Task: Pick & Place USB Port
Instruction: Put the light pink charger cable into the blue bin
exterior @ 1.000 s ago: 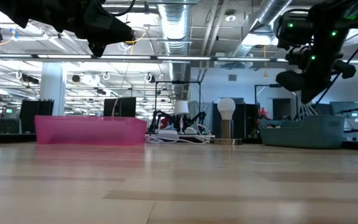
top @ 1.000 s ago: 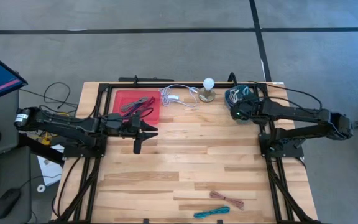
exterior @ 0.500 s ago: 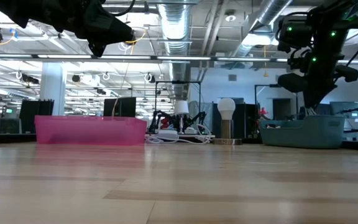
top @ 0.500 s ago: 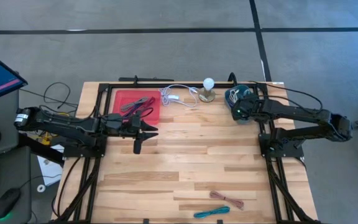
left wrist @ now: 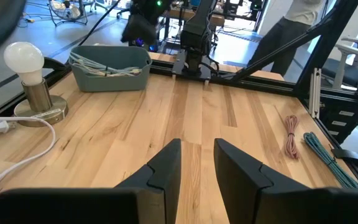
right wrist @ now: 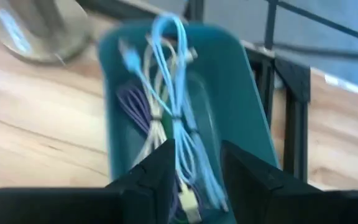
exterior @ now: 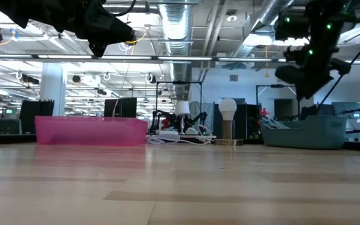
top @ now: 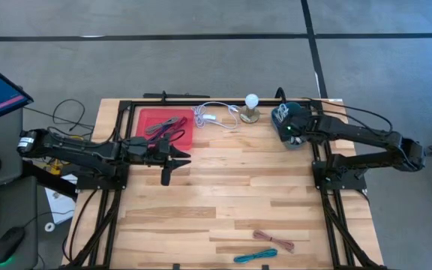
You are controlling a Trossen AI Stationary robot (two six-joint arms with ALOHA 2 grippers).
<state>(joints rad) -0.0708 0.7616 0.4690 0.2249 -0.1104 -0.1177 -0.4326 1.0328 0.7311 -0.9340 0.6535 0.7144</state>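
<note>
A teal bin (right wrist: 253, 81) at the table's far right holds light blue, white and purple USB cables (right wrist: 166, 93) in loose coils. My right gripper (right wrist: 197, 167) hangs open just above the bin (top: 282, 111), fingers pointing down at the cables, with nothing between them. My left gripper (left wrist: 197, 163) stands open and empty above the table's left half (top: 180, 157), next to the red tray (top: 156, 118), and points toward the right edge.
The red tray at the far left holds dark and red cables (top: 167, 127). A lamp with a white bulb (top: 252, 101) and a white cord (top: 214, 116) sit at the far middle. Near the front edge lie a reddish cord bundle (top: 274, 240) and a teal cord bundle (top: 255, 256).
My right gripper has moved a little toward the table's far edge, farther over the teal bin, dipping toward it and then rising slightly. The left arm has kept still.
</note>
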